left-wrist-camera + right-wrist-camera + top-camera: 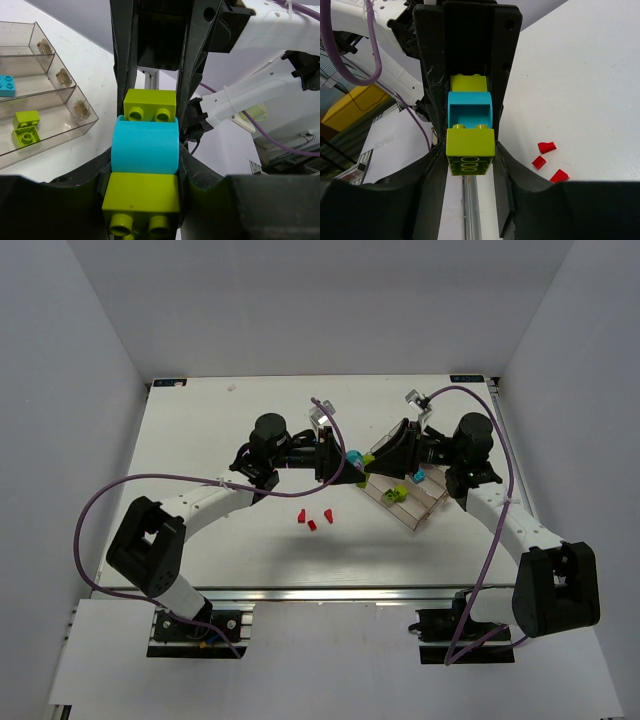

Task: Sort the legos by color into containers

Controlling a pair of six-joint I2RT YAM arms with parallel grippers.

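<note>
The left arm and right arm share white link shells, bulky black joint housings and a looping purple cable apiece. The left gripper and right gripper have matte black, tapering fingers.

A stack of three bricks, yellow-green, cyan, yellow-green, sits at the centre of the top view. The left fingers grip one yellow-green end and the right fingers grip the other. Just right of it the clear tray lies diagonally on the tabletop, its narrow compartments running parallel. One compartment holds a cyan brick; the neighbouring one holds two yellow-green bricks close together. Three small red bricks lie loose in a tight cluster just below centre, left of the tray and apart from it.
</note>
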